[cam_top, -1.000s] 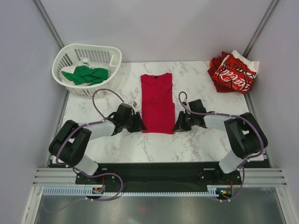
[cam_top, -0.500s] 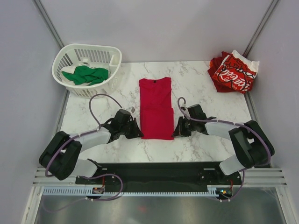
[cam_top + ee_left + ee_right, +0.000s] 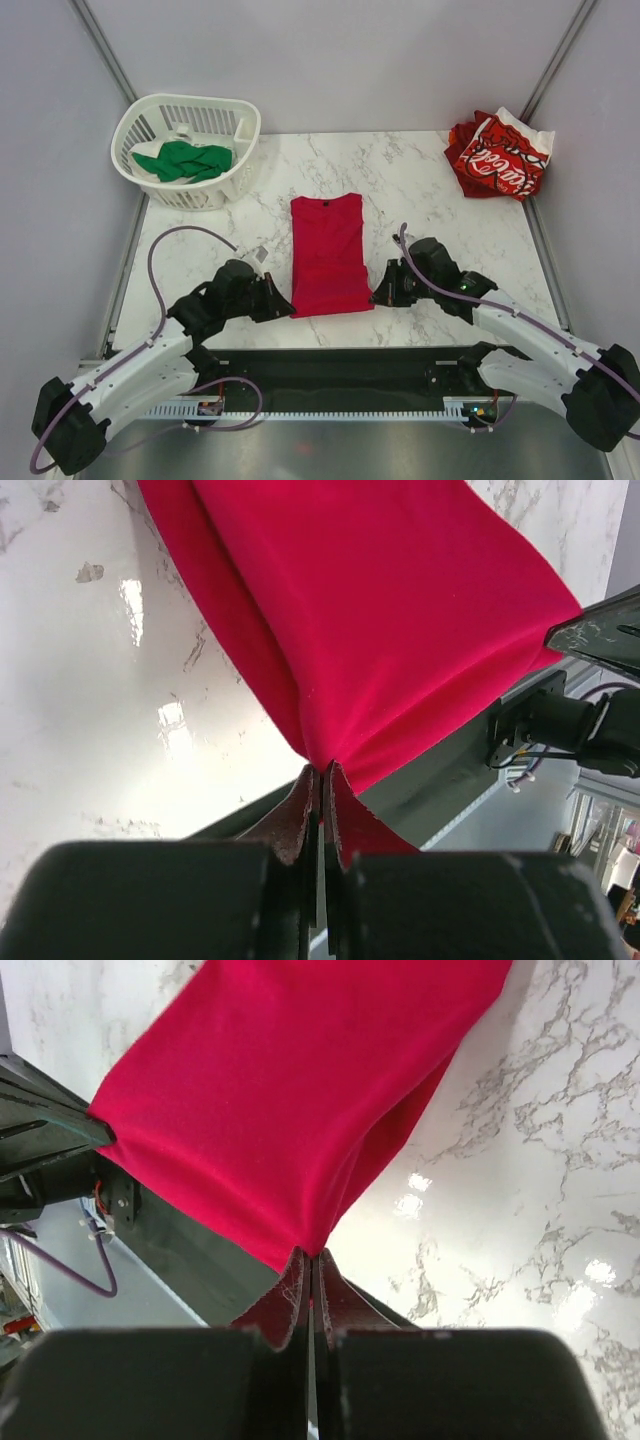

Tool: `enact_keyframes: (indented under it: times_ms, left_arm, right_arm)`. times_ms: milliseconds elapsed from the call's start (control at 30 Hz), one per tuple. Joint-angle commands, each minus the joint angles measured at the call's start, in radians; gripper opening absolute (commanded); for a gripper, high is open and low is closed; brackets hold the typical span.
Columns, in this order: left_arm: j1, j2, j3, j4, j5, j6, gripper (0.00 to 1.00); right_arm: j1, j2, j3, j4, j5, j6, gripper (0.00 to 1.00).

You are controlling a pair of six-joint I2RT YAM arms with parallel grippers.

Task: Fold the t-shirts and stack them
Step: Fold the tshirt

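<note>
1. Only the red-and-white shirt [image 3: 500, 158] is carrying writing: white script that is looking like "Coca-Cola", partly lost in the crumples.
2. That shirt is lying bunched up at the far right corner of the marble-patterned worktop [image 3: 430, 180], well apart from the arms.
3. A plain crimson shirt [image 3: 328, 250] is lying in a narrow folded strip at the middle of the worktop, its collar pointing away from the arms and its hem coming close to the near edge.
4. The left claw [image 3: 320, 780] is pinching the near left corner of the crimson shirt, its jaws pressed tight together on the cloth.
5. The right claw [image 3: 310, 1263] is pinching the near right corner in the same way, jaws tight on the cloth.
6. At each pinched corner the cloth is drawing up into a point.
7. A plain green shirt [image 3: 183, 161] is sitting crumpled inside the white slatted basket [image 3: 140, 112] at the far left corner.
</note>
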Motion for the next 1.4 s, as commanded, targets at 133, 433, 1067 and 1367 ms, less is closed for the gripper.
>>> enact_keyframes:
  times_ms: [133,433,1067,1367]
  left_arm:
    - [0.001,0.01,0.235,-0.234,-0.122,0.016,0.02]
    - [0.016,0.312,0.632,-0.323,-0.252,0.173,0.02]
    - [0.228,0.869,1.108,-0.337,-0.141,0.394,0.02]
    - [0.335,1.264,1.475,-0.367,0.051,0.463,0.11]
  right_arm:
    - [-0.002,0.02,0.247,-0.176,0.136,-0.048,0.0]
    - [-0.027,0.26,0.563,-0.235,0.259,-0.172,0.0]
    - [-0.2,0.658,0.877,-0.201,0.19,-0.254,0.0]
    - [-0.275,0.926,1.1,-0.204,0.172,-0.223,0.06]
